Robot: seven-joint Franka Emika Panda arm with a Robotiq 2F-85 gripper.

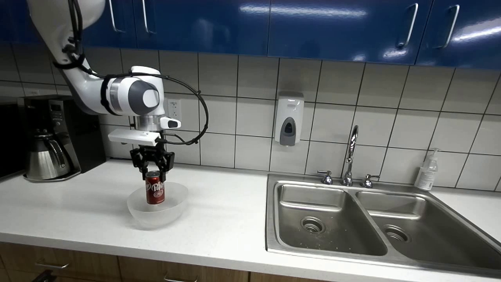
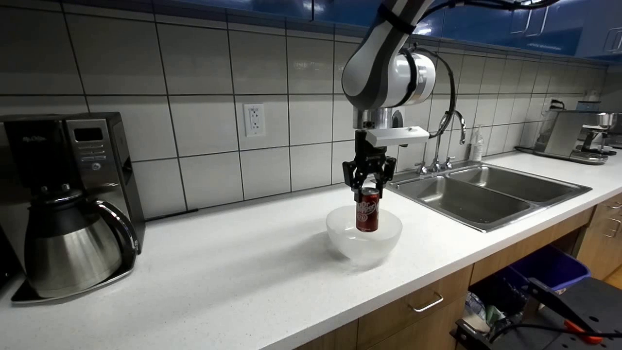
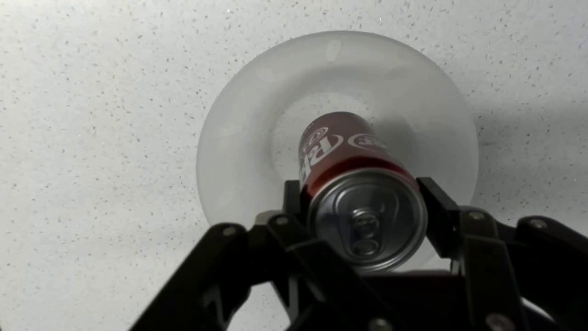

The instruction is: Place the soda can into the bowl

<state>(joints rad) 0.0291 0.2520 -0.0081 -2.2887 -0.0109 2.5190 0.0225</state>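
The soda can (image 1: 155,192) is red with a silvery top. It stands upright between the fingers of my gripper (image 1: 154,176) in both exterior views, where the can (image 2: 367,214) hangs at the opening of the bowl (image 2: 364,248). The bowl (image 1: 156,219) is wide, see-through and frosted, and sits on the counter. In the wrist view my gripper (image 3: 359,197) has a finger against each side of the can (image 3: 340,147) near its top, over the inside of the bowl (image 3: 239,119). The can's bottom does not touch the bowl.
A white counter (image 1: 227,203) bears the bowl. A coffee maker (image 2: 92,146) with a steel carafe (image 2: 73,253) stands on it, and a double steel sink (image 1: 270,219) is set into it. A tiled wall (image 1: 219,117) rises behind, under blue cabinets (image 1: 203,23).
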